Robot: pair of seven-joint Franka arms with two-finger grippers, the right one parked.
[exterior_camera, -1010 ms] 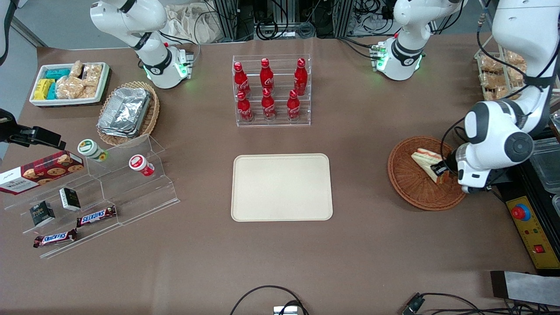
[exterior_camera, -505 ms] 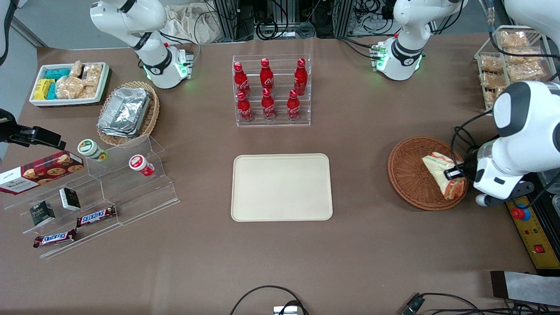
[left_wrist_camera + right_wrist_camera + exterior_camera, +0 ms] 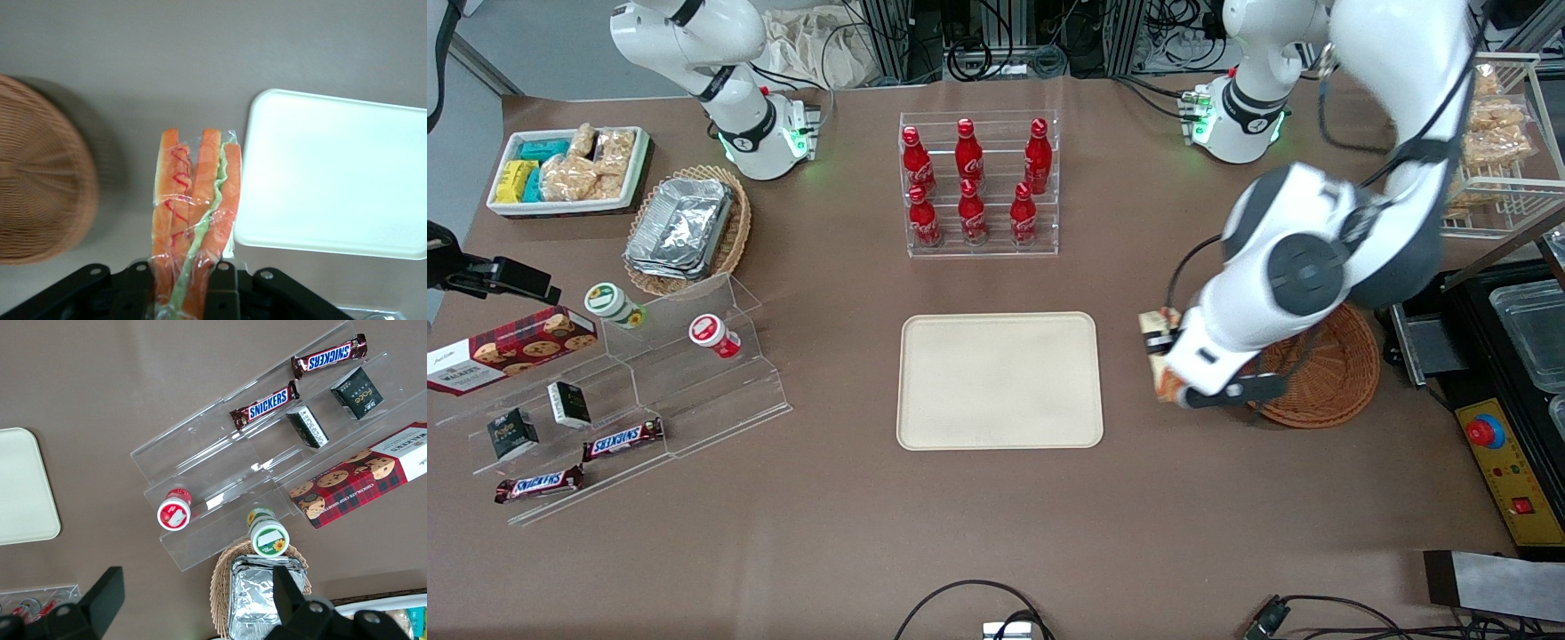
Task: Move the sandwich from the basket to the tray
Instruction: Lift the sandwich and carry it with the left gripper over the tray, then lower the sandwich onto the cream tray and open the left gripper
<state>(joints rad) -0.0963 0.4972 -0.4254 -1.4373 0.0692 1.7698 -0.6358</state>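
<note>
Claw (image 3: 181,280) clenched on sandwich (image 3: 193,213), aloft between basket (image 3: 40,173) and tray (image 3: 333,173).

Front camera overlooks all; wrist cameras look down, sharing the tray (image 3: 999,380).

Lighting's pretty even and bright from overhead, shadows under stuff stay soft, the tray (image 3: 337,173) blows out to near white on the left wrist cam while the basket (image 3: 37,173) throws a fuzzy dark shadow, and the gripper (image 3: 181,283) right at the lens looks soft.
</note>
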